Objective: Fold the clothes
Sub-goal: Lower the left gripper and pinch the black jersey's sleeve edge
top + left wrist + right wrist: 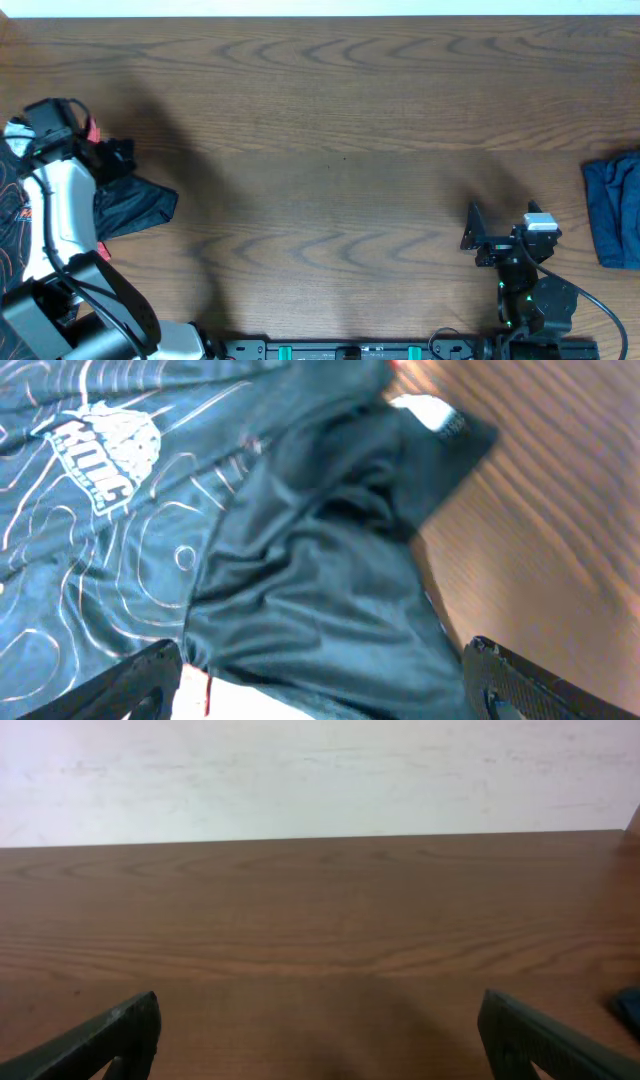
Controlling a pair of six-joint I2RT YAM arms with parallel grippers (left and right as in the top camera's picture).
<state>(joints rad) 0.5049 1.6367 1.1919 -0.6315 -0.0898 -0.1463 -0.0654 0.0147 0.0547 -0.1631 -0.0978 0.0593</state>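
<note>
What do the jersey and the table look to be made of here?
Jersey: seemingly a thin synthetic knit with a slight sheen; it drapes in soft folds, catches light, and carries printed contour lines. Table: wood or wood-look laminate, matte brown; grain swirls show, but which of the two cannot be told.

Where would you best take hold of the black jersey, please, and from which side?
Probably the loose black flap of the jersey, which sticks out over bare wood toward the middle of the table. Come from above with the open left claw, which hovers over the fabric. The rest lies bunched at the left edge, so this free edge seems easiest to pinch.
</note>
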